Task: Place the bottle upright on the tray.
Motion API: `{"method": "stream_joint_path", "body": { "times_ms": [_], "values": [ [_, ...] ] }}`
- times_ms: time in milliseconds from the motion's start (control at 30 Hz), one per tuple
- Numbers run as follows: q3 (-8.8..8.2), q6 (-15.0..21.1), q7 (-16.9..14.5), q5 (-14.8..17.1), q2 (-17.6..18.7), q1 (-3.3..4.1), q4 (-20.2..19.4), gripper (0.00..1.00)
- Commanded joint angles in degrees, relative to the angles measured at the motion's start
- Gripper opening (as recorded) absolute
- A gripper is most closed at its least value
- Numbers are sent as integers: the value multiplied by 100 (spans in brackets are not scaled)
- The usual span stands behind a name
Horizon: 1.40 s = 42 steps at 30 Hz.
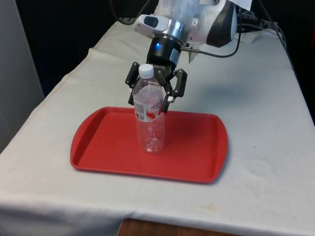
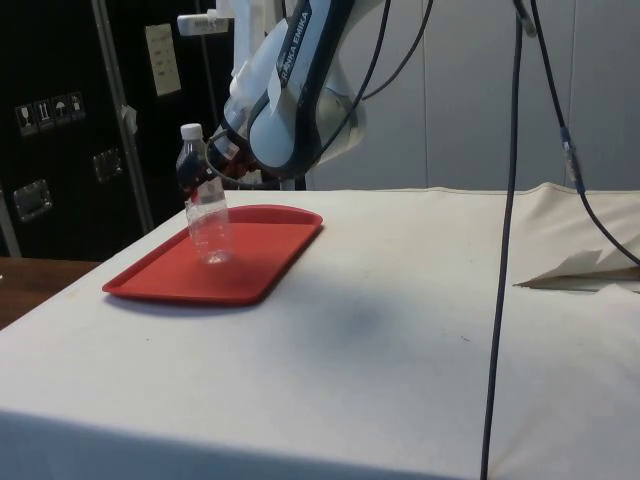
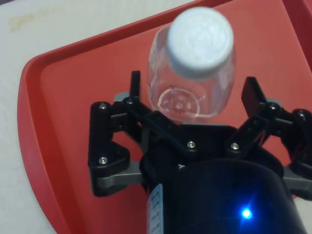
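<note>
A clear plastic bottle (image 1: 149,118) with a white cap and a red-and-white label stands upright near the middle of the red tray (image 1: 197,147). My gripper (image 1: 151,98) is open, one finger on each side of the bottle's upper body. In the wrist view a small gap shows between each finger and the bottle (image 3: 200,41), and the gripper (image 3: 192,87) does not press it. From the side, the bottle (image 2: 207,220) rests on the tray (image 2: 250,270) with the gripper (image 2: 205,175) at shoulder height just behind it. Red tray floor (image 3: 63,97) lies under the bottle.
The tray lies on the white cloth towards the table's near end, with bare cloth (image 1: 256,103) around it. Black cables (image 2: 505,250) hang down over the table in the side view, and a fold of cloth (image 2: 575,270) rises at that view's right.
</note>
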Motion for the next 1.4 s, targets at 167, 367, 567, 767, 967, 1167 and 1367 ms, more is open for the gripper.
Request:
{"method": "stream_joint_path", "body": {
  "times_ms": [167, 367, 567, 767, 967, 1167, 1367],
  "values": [
    [-17, 6, 0, 23, 6, 34, -6, 100],
    [0, 0, 0, 0, 0, 17, 0, 100],
    [-6, 40, 0, 23, -29, 57, -57, 100],
    [-11, 120, 0, 29, -103, 103, -178, 100],
    [-6, 235, 0, 29, -223, 149, -367, 100],
    [6, 321, 0, 29, -321, 183, -521, 100],
    [11, 401, 6, 29, -395, 212, -636, 100]
  ]
}}
